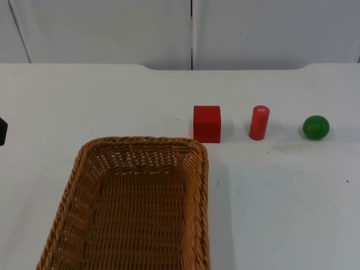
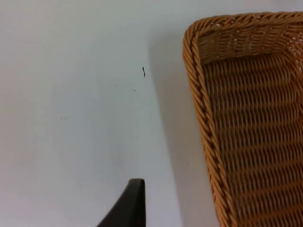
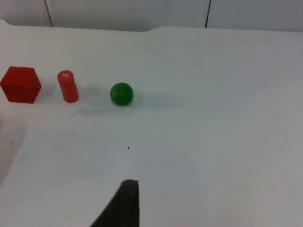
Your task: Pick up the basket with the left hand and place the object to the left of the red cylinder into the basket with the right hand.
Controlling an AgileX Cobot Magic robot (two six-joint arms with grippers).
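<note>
No readable text is showing anywhere

The red cylinder (image 1: 259,122) is carrying a small pale patch near its top end (perhaps a sticker), but no letters or numbers are coming through on it in the top view or the right wrist view. The red cube (image 1: 207,124), the green ball (image 1: 315,127), the wicker basket (image 1: 79,185) and the tabletop (image 1: 281,197) are bearing no markings.
</note>
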